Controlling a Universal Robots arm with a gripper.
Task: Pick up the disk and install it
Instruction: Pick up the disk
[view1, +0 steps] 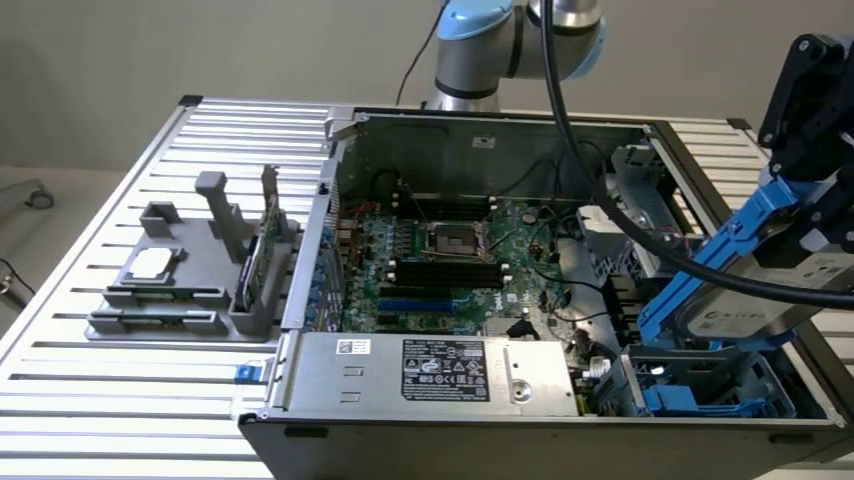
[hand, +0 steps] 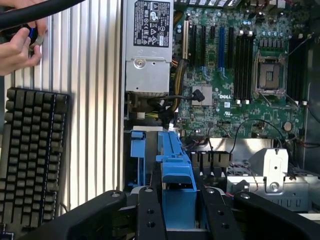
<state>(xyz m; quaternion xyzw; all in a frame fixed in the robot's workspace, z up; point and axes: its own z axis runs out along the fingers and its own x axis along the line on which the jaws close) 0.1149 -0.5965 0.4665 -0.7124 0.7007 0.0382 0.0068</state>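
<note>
Gripper: we saw the gripper (view1: 807, 225) clamped on the disk, with its fingers (hand: 150, 215) squeezing the blue carrier (hand: 175, 170) from both sides.
Disk: the disk (view1: 747, 310) hung tilted in that grip, up in the air, sloping down and away from the gripper. We couldn't tell if its low end touched anything.
Drive bay: the blue-lined drive bay (view1: 707, 385) sat right below the gripper, in a corner of the open case (view1: 454, 125).
Motherboard: the motherboard (view1: 441, 250) lay on the case floor, lower than the gripper and off to one side.
Power supply: the grey box (view1: 441, 375) with the sticker was past the bay, well apart from the gripper.
Keyboard: the keyboard (hand: 30, 155) was out on the slatted table (view1: 107, 380), well off to the gripper's side.
Person: a hand (hand: 17, 47) was beyond the keyboard, far from the gripper, pinching something small we couldn't make out.
</note>
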